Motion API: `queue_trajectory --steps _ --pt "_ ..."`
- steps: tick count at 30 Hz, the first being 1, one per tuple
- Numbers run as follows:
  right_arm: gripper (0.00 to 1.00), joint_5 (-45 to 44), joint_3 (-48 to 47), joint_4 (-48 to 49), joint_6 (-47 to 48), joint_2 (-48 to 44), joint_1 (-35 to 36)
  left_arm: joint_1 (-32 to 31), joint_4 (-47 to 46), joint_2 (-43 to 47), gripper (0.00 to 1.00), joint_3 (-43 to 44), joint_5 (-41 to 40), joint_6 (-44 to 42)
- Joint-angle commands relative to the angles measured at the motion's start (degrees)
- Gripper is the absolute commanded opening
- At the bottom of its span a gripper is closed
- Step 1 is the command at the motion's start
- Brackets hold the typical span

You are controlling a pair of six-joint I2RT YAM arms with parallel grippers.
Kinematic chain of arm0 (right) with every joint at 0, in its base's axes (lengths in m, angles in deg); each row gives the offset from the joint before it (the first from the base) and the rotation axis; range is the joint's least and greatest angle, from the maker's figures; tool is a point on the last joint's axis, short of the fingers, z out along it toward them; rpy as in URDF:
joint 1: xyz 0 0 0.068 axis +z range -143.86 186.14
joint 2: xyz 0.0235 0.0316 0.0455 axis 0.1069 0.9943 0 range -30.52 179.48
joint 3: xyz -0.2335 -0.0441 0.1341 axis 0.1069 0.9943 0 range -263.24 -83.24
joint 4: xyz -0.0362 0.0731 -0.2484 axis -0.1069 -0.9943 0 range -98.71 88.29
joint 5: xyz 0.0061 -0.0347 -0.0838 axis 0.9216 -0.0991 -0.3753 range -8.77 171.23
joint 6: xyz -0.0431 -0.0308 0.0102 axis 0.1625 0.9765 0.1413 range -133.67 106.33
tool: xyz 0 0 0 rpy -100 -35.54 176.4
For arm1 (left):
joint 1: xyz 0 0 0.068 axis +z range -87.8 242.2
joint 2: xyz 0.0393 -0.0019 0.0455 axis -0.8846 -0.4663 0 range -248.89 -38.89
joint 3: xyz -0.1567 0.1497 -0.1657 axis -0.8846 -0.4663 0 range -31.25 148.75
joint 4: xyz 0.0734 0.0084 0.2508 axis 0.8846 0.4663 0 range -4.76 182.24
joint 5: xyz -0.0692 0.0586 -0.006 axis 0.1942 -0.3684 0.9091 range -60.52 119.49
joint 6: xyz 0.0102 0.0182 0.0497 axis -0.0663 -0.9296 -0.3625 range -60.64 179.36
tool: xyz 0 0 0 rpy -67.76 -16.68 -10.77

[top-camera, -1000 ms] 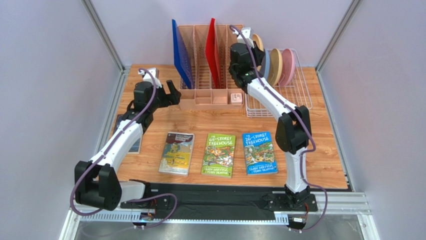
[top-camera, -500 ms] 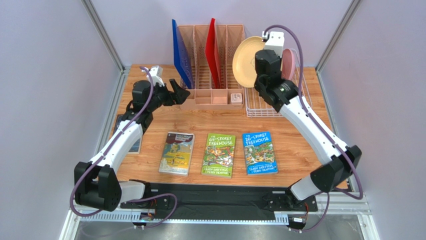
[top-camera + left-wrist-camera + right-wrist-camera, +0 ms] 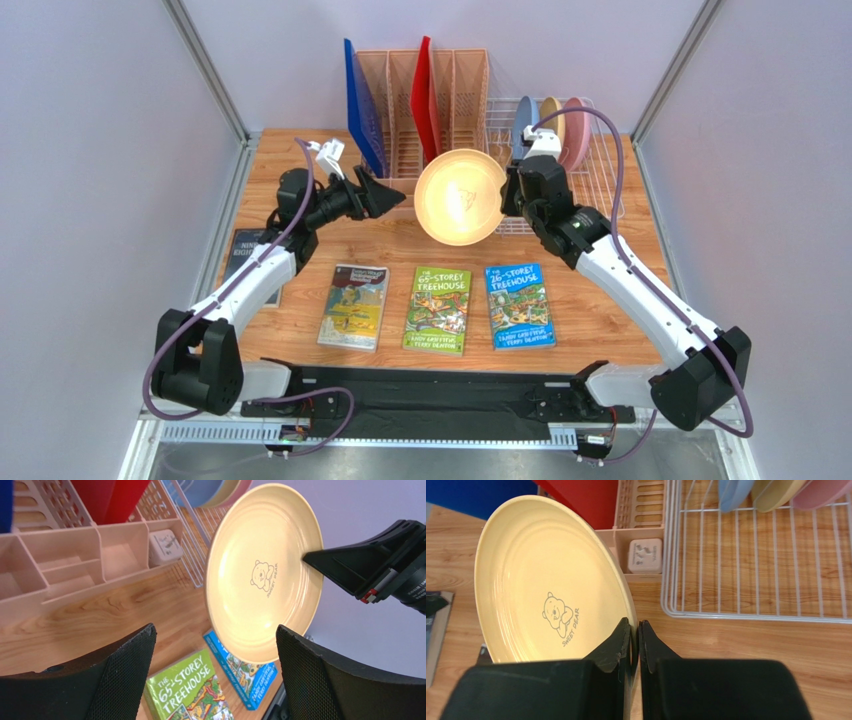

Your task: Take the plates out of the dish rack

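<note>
My right gripper (image 3: 508,196) is shut on the rim of a cream plate (image 3: 460,196) with a bear print, held up in the air in front of the organiser, face toward the top camera. The plate also shows in the right wrist view (image 3: 546,590) and the left wrist view (image 3: 262,575). My left gripper (image 3: 388,196) is open and empty, just left of the plate, apart from it. The white wire dish rack (image 3: 600,195) at the back right holds a grey-blue plate (image 3: 527,122), a cream plate (image 3: 552,115) and a pink plate (image 3: 577,130), all upright.
A salmon-pink slotted organiser (image 3: 420,110) with an upright blue board (image 3: 362,105) and red board (image 3: 424,100) stands left of the rack. Three books (image 3: 439,308) lie in a row on the wooden table, and a dark book (image 3: 245,250) lies at the left edge.
My right arm has carried the cream plate from above the rack down and left to in front of the organiser. My left gripper has moved right toward the plate.
</note>
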Motion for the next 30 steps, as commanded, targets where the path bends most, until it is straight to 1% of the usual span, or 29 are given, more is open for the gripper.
queue_trajectory --steps 1,3,6,7,9,10,11,12,15,16,17,18,19,20,22,23,24,25,26,28,29,30 --pt "0.00 9.1 2.0 7.9 -6.3 -3.7 0.1 -2.2 -4.6 0.1 0.94 -2.2 0.7 2.6" --pt "0.00 11.8 3.3 8.8 -7.5 -3.8 0.1 -2.9 -6.1 0.4 0.93 -3.3 -0.6 3.0" --pt "0.00 14.1 5.0 10.4 -9.1 -3.9 0.0 -3.5 -7.2 0.6 0.88 -4.4 -1.4 3.5" --pt "0.00 14.5 5.4 10.7 -9.4 -4.0 0.1 -3.6 -7.1 0.6 0.81 -4.4 -1.5 3.3" --pt "0.00 16.3 6.0 11.3 -10.4 -3.9 0.1 -3.8 -7.3 0.6 0.74 -4.4 -1.7 3.4" --pt "0.00 17.0 6.1 11.4 -10.6 -3.8 0.1 -4.0 -7.5 0.5 0.64 -4.4 -1.8 3.1" --pt "0.00 17.4 6.2 11.4 -11.2 -3.7 0.1 -4.1 -7.4 0.4 0.58 -4.3 -2.0 2.9" --pt "0.00 18.4 6.3 11.7 -11.5 -3.6 0.1 -4.4 -7.4 0.6 0.42 -4.5 -3.0 2.8" --pt "0.00 19.1 6.9 12.2 -11.9 -3.5 0.1 -4.7 -5.6 0.7 0.17 -4.1 -4.3 1.4" --pt "0.00 19.0 7.0 12.3 -11.9 -3.4 0.1 -4.8 -4.8 0.4 0.05 -3.5 -4.7 0.9" --pt "0.00 19.1 7.0 12.5 -12.2 -3.3 0.2 -4.9 -4.1 0.3 0.02 -3.2 -5.1 0.1" --pt "0.00 21.2 7.0 12.8 -12.3 -3.2 0.1 -5.1 -2.7 0.4 0.00 -3.0 -6.1 -0.2" --pt "0.00 21.8 7.0 13.1 -12.3 -3.1 0.1 -5.2 -2.0 0.8 0.00 -3.0 -7.1 -0.7" --pt "0.10 22.5 7.0 13.1 -12.2 -3.0 0.1 -5.5 -1.1 1.3 0.00 -3.1 -8.3 -1.2" --pt "0.34 22.6 7.0 13.0 -11.8 -3.1 0.1 -5.9 3.2 2.9 0.00 -2.8 -13.0 -3.4" --pt "0.57 21.5 7.2 13.0 -11.5 -3.2 0.1 -6.0 4.8 3.8 0.00 -2.7 -14.7 -4.4" --pt "0.73 20.2 7.2 11.9 -11.3 -3.5 0.1 -6.0 8.2 4.6 0.00 -2.4 -18.8 -5.9" --pt "0.82 18.1 7.2 11.4 -10.2 -3.7 0.1 -6.0 10.2 6.6 0.00 -2.2 -21.2 -6.9" --pt "0.87 15.5 7.1 10.0 -9.3 -4.0 0.1 -6.0 11.9 7.8 0.00 -2.2 -26.2 -7.6" --pt "0.88 12.2 7.0 8.5 -7.5 -4.8 0.0 -6.0 16.1 11.4 0.00 -2.8 -31.4 -9.1" --pt "0.89 9.7 7.0 7.5 -6.8 -5.2 -0.1 -6.0 19.3 12.6 0.00 -2.8 -36.2 -9.6" --pt "0.89 8.6 7.1 7.0 -6.5 -5.8 -0.3 -6.0 20.6 14.5 0.00 -2.6 -38.4 -10.2"
